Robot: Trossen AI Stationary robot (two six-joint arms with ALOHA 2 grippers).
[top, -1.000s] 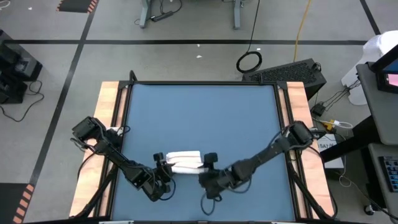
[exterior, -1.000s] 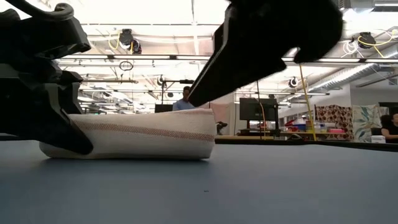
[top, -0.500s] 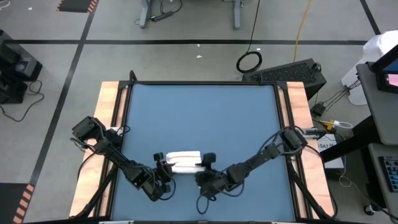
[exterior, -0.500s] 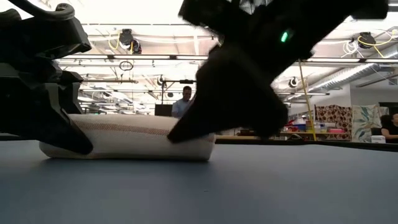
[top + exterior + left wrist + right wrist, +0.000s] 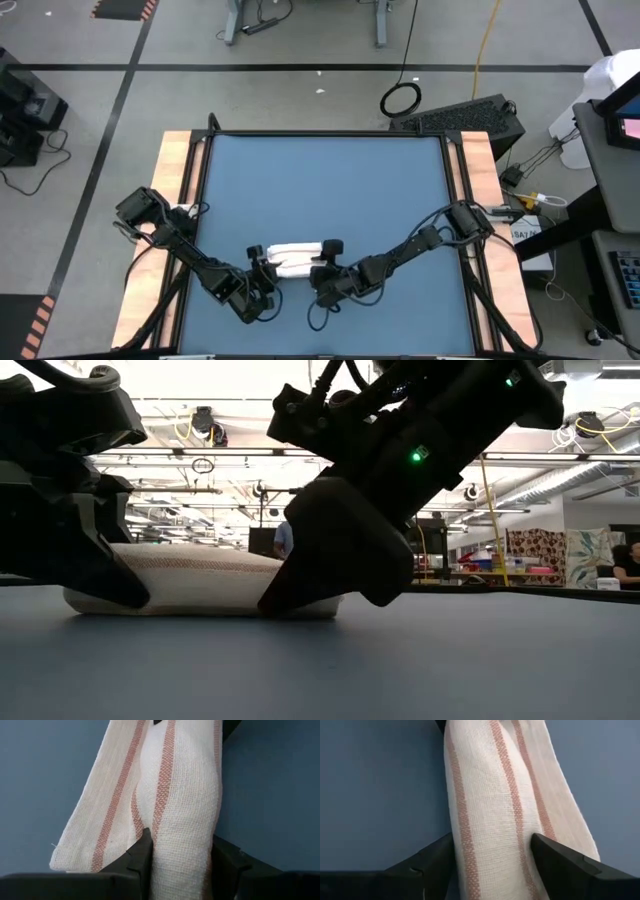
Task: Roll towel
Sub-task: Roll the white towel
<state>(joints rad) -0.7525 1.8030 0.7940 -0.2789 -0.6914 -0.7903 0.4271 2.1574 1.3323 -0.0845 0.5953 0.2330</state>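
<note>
The towel (image 5: 295,257) is a white cloth with reddish stripes, rolled into a short roll that lies on the blue table (image 5: 320,180) near its front edge. In the low view the towel (image 5: 200,575) rests on its underside. My left gripper (image 5: 260,262) is shut on the roll's left end. My right gripper (image 5: 325,256) stands open at the roll's right end, one finger on each side of it (image 5: 492,845). A loose outer layer (image 5: 570,825) spreads on the table beside the roll. My left gripper pinches the left end of the roll (image 5: 182,835) between its two fingers (image 5: 142,852). The fingers slant down from the table's near left and lie along the roll. The roll stays on the table, its loose layer (image 5: 95,830) outside the hold. My right gripper's fingers (image 5: 437,857) flank the roll's right end; whether they touch it I cannot tell.
Wooden rails (image 5: 180,170) run along the table's left and right sides. The far half of the blue table is bare. In the low view a person (image 5: 283,538) shows far behind the table.
My right gripper has come down and toward the table's left, tipping a little, until its fingers stand on either side of the roll's right end. The towel has stayed where it was.
</note>
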